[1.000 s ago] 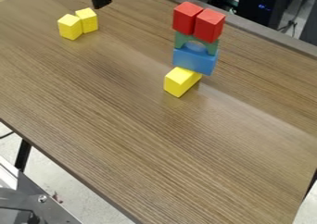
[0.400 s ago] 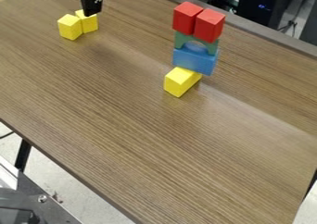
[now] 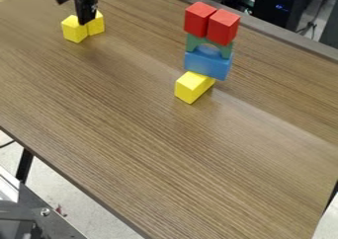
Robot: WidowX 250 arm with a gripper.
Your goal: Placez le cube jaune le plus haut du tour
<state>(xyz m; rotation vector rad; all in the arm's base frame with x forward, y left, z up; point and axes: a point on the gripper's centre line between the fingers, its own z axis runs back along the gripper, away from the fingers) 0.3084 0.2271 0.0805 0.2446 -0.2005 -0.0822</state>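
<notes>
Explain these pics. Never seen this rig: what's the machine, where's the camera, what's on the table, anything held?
The machine is a black robot arm, entering at the picture's upper left and ending in a two-finger gripper. All the pictures come from one fixed camera looking down at a slant.

On the wooden table is a small tower: a yellow block at the bottom, then a blue block, a green arch and two red cubes side by side on top. Two yellow cubes sit together by the gripper. Its fingers stand apart, and it appears to hold nothing. The job is to put a yellow cube on the tower's top.
</notes>
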